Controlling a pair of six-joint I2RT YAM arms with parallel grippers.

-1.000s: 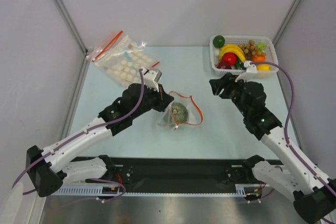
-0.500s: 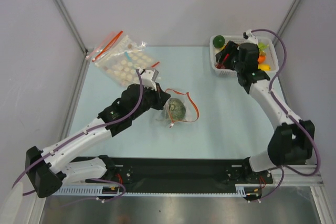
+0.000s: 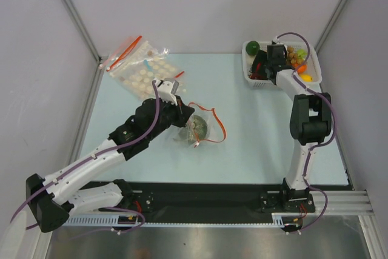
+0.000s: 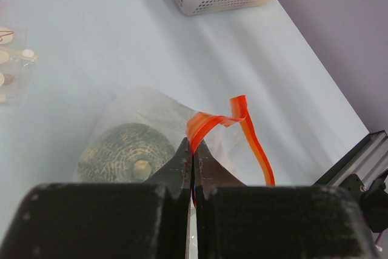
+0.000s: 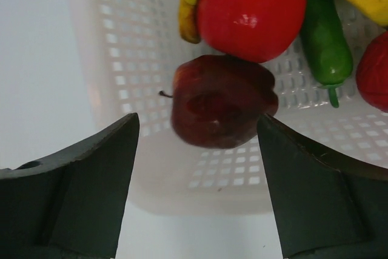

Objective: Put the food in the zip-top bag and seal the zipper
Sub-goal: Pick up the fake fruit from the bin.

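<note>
The zip-top bag (image 3: 195, 133) lies mid-table with the rough grey-green ball (image 3: 198, 127) inside it. Its red zipper (image 3: 217, 124) curls open in a loop. My left gripper (image 3: 187, 117) is shut on the zipper's near end; the left wrist view shows the gripper (image 4: 194, 148), the zipper (image 4: 244, 127) and the ball (image 4: 120, 153). My right gripper (image 3: 262, 68) is open, low over the basket's left end. In the right wrist view the gripper (image 5: 197, 127) has its jaws either side of the dark red piece (image 5: 221, 104), not touching it. The shiny red fruit (image 5: 251, 10) lies just behind.
The white basket (image 3: 259, 83) at the back right holds a dark green ball (image 3: 253, 47), bananas (image 5: 188, 4), a green vegetable (image 5: 327, 40) and grapes. A disc-patterned bag lies at the back left. The frame rail runs along the table's near edge.
My right arm has swung from mid-table back to the basket, and its open gripper has come down beside the dark red piece. My left gripper has shifted the bag slightly, still holding the zipper.
</note>
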